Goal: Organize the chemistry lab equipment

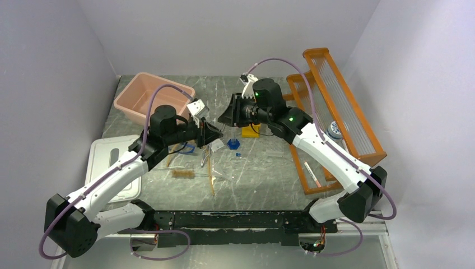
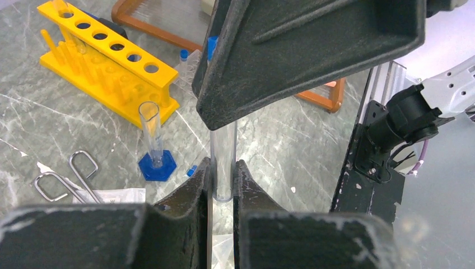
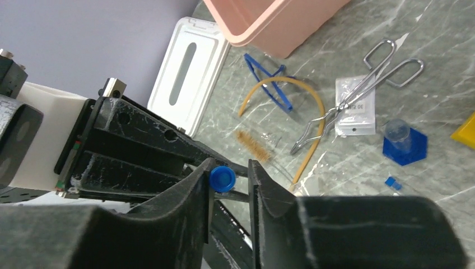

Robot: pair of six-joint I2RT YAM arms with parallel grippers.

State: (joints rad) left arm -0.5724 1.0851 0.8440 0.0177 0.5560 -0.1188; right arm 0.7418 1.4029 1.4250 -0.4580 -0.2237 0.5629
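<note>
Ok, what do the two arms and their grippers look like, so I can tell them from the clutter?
Both arms have white link shells with chunky black joint housings. A mauve cable loops along each one. Small green lights glow on the right arm near its wrist. The left arm carries a silvery bracket by its wrist. The left gripper and right gripper have matte black, wedge-shaped fingers, scuffed pale along the edges.

Both arms point(image 1: 120, 174) point(image 1: 330, 157) reach inward, the left jaws closed and the right ones partly open, nearly meeting.
</note>
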